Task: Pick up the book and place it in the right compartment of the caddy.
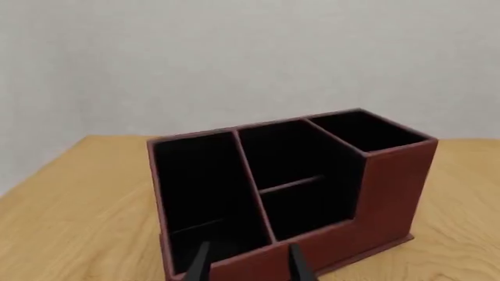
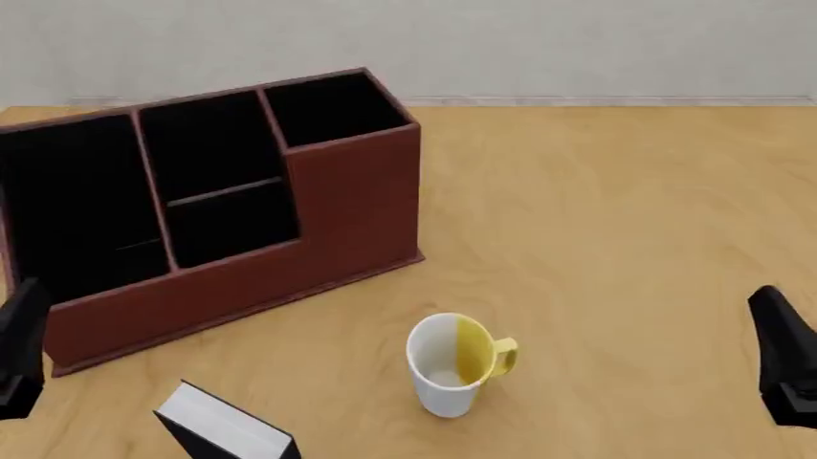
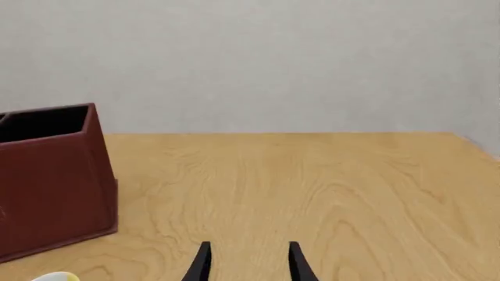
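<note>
The reddish-brown caddy [image 2: 358,206] stands at the back left of the table, its right compartment [image 2: 335,107] a narrow black-lined section at the far right end. The book [image 2: 217,426], black with white page edges, stands at the front edge, left of centre, partly cut off by the frame. My left gripper [image 1: 248,262] is open in front of the caddy [image 1: 390,193], holding nothing. My right gripper [image 3: 248,262] is open over bare wood at the right. In the front view only the dark arm tips show at the left [image 2: 19,349] and right [image 2: 785,354].
A white mug [image 2: 450,365] with a yellow inside and handle stands in front of the caddy, right of the book. A pale wall runs behind the table's far edge. Bare wooden tabletop [image 2: 638,220] spreads across the right half.
</note>
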Controlling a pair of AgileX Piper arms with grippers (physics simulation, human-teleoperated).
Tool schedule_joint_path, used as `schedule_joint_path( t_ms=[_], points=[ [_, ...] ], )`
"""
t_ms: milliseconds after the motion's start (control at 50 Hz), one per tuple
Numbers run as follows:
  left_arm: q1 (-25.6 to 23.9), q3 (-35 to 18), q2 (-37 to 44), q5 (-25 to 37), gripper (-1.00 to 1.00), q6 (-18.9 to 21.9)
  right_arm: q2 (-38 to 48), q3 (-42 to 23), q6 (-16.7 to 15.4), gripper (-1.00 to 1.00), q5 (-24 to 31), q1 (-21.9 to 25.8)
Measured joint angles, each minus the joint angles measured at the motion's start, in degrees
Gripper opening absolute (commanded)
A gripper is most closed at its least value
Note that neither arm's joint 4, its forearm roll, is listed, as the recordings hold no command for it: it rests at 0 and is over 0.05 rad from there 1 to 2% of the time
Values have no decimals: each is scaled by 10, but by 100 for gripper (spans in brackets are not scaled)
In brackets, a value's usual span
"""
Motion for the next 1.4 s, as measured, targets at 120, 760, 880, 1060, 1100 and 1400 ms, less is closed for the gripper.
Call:
schedule_joint_path(
  t_ms=[120, 760, 880, 1060, 1100, 1400],
  points=[
    [-6, 13, 2, -14, 100, 0, 2, 5, -3, 100, -8, 1],
    [-4, 19, 1, -28, 100, 13, 31, -61, -51, 100, 34, 88],
    [2, 15, 0, -29, 100, 15, 49, -96, -70, 100, 58, 132],
    [15, 8, 0, -30, 100, 17, 92, -144, -104, 100, 84, 209],
    [17, 7, 0, -31, 100, 17, 102, -153, -110, 100, 88, 226],
    [28, 11, -1, -42, 100, 24, 186, -204, -143, 100, 93, 350]
  ],
)
